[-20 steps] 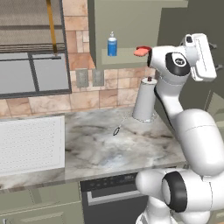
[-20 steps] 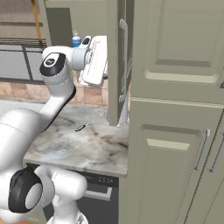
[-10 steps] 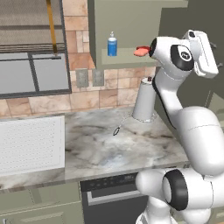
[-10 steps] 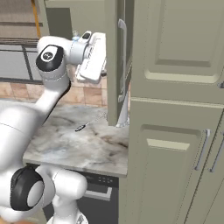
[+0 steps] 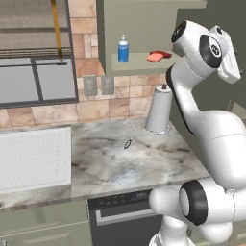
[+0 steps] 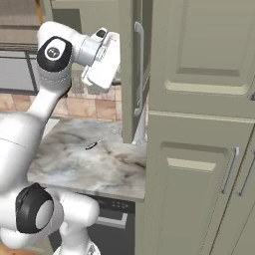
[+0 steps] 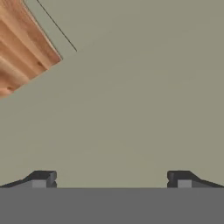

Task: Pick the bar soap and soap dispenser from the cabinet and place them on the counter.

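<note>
Cabinet [image 5: 139, 29] door stands open. On its inner shelf: the soap dispenser [image 5: 123, 49] upright toward the left, the bar soap [image 5: 154, 56] lying flat to its right, well apart from the bottle. A darker red disc [image 5: 162, 53] sits just behind the soap. Gripper [image 7: 111, 178] is raised beside the shelf, jaws spread wide, nothing between them, facing a plain green surface. Below, on the counter [image 5: 105, 163]: a paper-towel roll [image 5: 159, 111] upright, a small dark utensil [image 5: 129, 143] lying near it.
</note>
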